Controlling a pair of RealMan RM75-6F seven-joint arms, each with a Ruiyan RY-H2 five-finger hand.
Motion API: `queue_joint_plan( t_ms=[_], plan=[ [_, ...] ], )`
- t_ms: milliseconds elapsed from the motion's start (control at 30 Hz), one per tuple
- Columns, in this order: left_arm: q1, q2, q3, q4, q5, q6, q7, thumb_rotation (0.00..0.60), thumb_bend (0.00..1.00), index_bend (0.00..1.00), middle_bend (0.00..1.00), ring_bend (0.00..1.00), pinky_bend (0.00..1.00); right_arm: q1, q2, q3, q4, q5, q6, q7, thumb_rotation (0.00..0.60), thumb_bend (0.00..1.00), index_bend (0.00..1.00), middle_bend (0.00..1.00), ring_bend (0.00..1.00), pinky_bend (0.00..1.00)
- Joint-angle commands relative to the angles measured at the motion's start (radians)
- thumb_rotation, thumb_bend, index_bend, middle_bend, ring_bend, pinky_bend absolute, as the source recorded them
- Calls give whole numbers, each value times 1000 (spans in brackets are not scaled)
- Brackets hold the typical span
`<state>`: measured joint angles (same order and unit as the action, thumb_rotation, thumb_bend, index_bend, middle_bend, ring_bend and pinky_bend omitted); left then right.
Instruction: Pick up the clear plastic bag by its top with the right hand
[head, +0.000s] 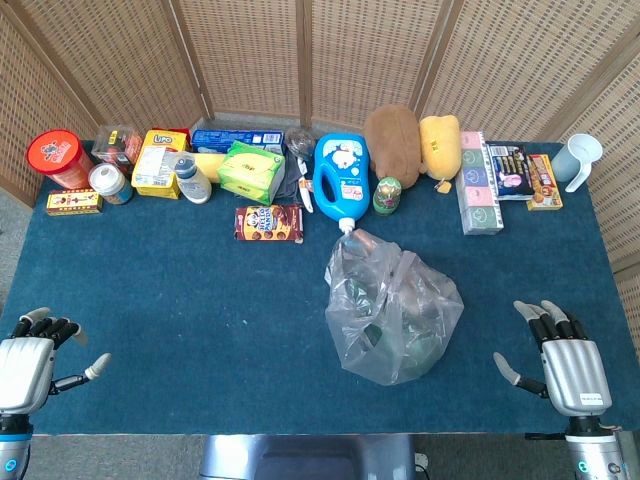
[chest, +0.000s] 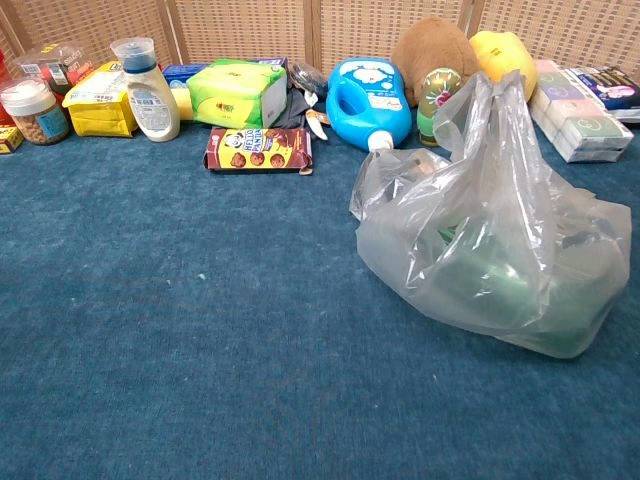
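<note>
The clear plastic bag sits on the blue table a little right of centre, with dark green things inside. In the chest view the bag fills the right side and its gathered top stands up in a peak near the back. My right hand hovers over the table's front right corner, fingers apart, holding nothing, well to the right of the bag. My left hand hovers over the front left corner, also holding nothing. Neither hand shows in the chest view.
A row of goods lines the back edge: red tub, yellow box, green tissue pack, blue detergent bottle, brown plush, white jug. A cookie box lies nearer the middle.
</note>
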<state>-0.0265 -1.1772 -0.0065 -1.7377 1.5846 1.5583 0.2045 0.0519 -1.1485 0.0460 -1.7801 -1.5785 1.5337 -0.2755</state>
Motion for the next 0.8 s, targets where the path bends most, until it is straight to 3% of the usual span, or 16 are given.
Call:
queue_joint_plan(
  t_ms=[33,300,600,800],
  plan=[
    [0,-1,0,0,-2,-1,0,1,167,543,499,408,204,1,1,0,-1,1,-2,1,53,348,162,244,175,194],
    [1,-3,1,-1,-3,0,0,2,165,543,498,409,204,4,7,1,-6,3,-10,19,54,348,162,244,175,194],
    [0,10,-4,-6,3,10,-1,3,166,543,499,408,205,35,46,19,-43,9,-44,148,56,348,162,244,175,198],
    [-3,13,-7,-11,0,5,9,2,166,543,498,409,205,90,85,28,-86,41,-150,343,55,347,162,238,184,244]
  ],
)
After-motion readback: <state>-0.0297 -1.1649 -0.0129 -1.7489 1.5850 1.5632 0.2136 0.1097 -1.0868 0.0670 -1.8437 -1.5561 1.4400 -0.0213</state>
